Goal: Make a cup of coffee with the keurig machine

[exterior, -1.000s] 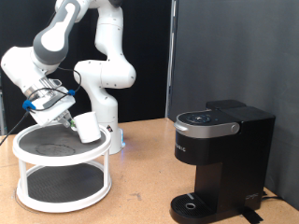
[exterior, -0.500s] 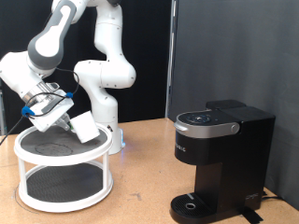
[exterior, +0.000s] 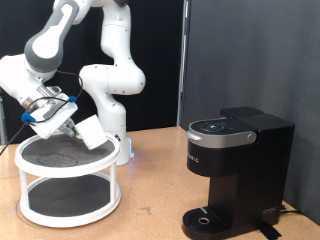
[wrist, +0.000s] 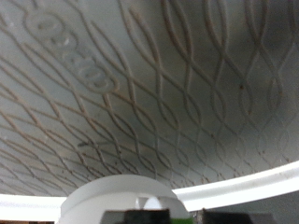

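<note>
Exterior view has the cup (exterior: 91, 132) tilted, gripped in the closed pincer (exterior: 72, 124) just above the round two-tier stand (exterior: 68, 182) at left, the keurig machine (exterior: 236, 172) well apart on the surface (exterior: 150, 200) at right.

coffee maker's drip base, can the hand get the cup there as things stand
Probably yes. The hand holds the cup tilted above the round shelf, and the table between it and the coffee maker looks bare. The drip base shows nothing on it.
</note>
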`<state>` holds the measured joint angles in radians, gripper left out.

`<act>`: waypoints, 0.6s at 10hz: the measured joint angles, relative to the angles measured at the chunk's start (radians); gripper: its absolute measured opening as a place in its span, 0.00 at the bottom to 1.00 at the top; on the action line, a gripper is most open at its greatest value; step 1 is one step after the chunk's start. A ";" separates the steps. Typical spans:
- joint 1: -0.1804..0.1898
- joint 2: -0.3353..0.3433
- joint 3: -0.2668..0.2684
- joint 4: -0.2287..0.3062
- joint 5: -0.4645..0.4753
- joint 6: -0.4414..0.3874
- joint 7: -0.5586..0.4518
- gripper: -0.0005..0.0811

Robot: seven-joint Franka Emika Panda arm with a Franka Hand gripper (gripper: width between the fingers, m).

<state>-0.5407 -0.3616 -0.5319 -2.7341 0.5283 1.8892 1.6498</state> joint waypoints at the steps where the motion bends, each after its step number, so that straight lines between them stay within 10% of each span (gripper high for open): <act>1: 0.000 0.000 0.000 0.012 0.000 -0.016 0.006 0.01; 6: 0.001 -0.005 0.076 0.057 -0.121 -0.052 0.130 0.01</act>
<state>-0.5395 -0.3670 -0.4555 -2.6767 0.4069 1.8370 1.7795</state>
